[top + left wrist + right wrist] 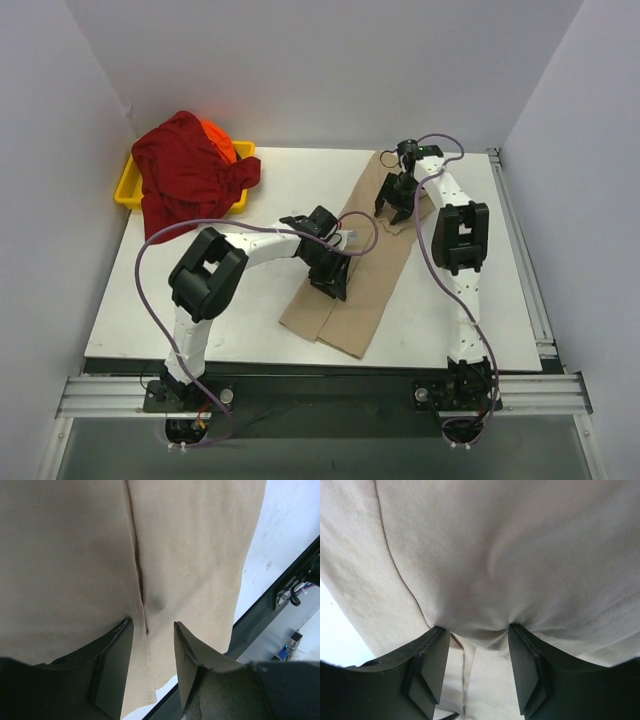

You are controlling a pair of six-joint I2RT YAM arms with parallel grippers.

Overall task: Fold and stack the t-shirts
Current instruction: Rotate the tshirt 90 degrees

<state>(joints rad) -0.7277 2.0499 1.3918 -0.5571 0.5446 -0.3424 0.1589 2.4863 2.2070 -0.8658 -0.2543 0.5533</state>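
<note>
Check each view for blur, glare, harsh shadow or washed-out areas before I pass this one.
Top view: even light, sharp, only soft shadows on the table. Left wrist: tan shirt weave is visible, left fingers dark and soft, table nearly blown out at right. Right wrist: shirt washed pale, right fingers mere dark shapes.

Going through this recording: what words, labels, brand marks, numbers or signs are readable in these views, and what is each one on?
No readable text in any view.
tan t-shirt: plain cloth, no print or tag showing.
dark red t-shirt: no print showing.
orange t-shirt: mostly covered, no print showing.
yellow tray: no lettering.
left arm and right arm: no legible label.
</note>
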